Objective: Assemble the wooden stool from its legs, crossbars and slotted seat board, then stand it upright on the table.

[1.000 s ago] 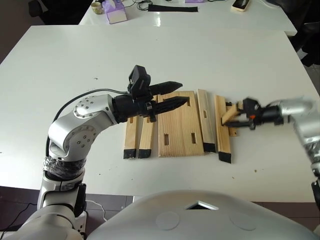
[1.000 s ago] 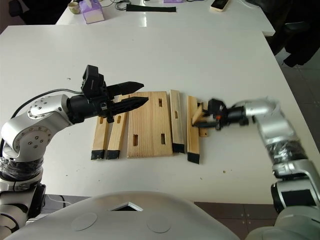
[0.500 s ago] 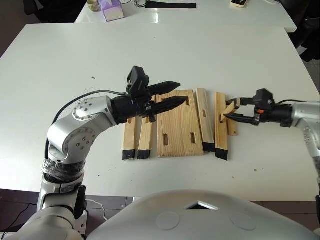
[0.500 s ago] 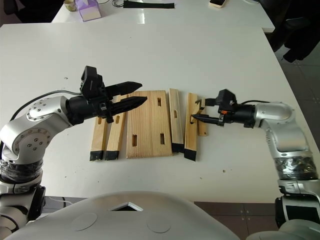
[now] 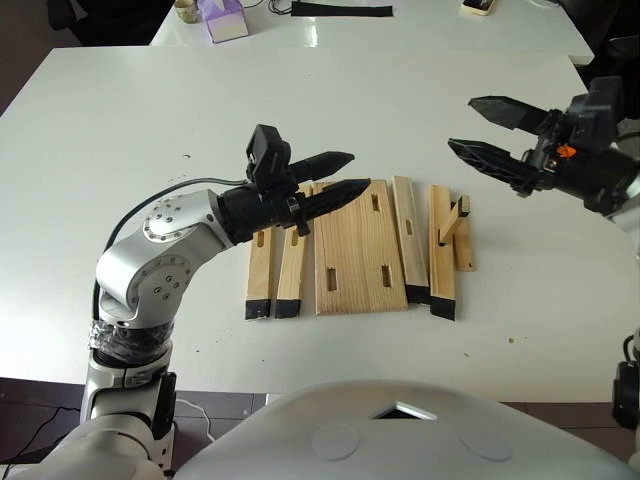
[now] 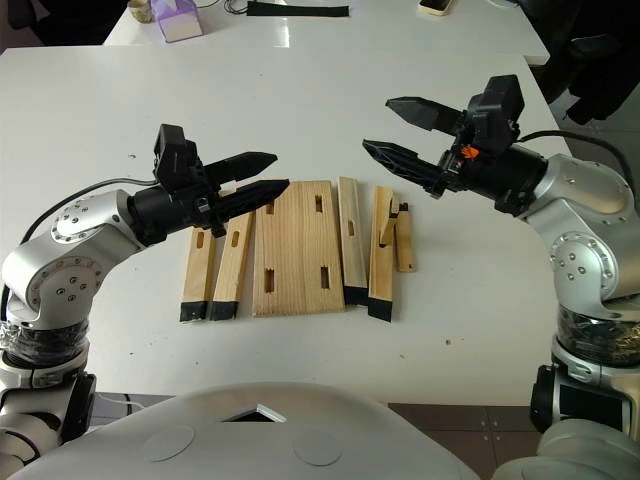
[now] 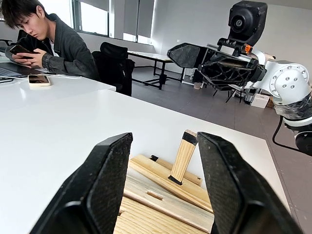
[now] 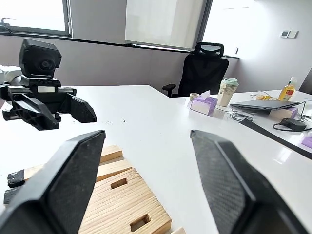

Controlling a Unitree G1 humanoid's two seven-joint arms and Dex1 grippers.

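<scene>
The slotted seat board [image 5: 360, 250] lies flat mid-table. Two black-tipped legs [image 5: 275, 270] lie along its left side and two more [image 5: 425, 250] along its right. Right of those lies a short crossbar [image 5: 465, 250], and a small piece [image 5: 455, 215] stands upright in the outer leg's slot; it stands up in the left wrist view as well [image 7: 183, 157]. My left gripper [image 5: 355, 172] hovers open over the board's far left corner, holding nothing. High above the table, beyond the right-hand legs, my right gripper [image 5: 462, 122] is wide open and empty.
A second table at the back carries a tissue box [image 5: 222, 18], a cup [image 5: 185, 10], a black strip [image 5: 340, 12] and a phone [image 5: 478, 7]. Bare white tabletop [image 5: 150, 120] spreads left, right and beyond the wooden parts.
My right gripper has lifted from the crossbar pieces, up and back, with its fingers spread wider and nothing in them. The left gripper has barely moved.
</scene>
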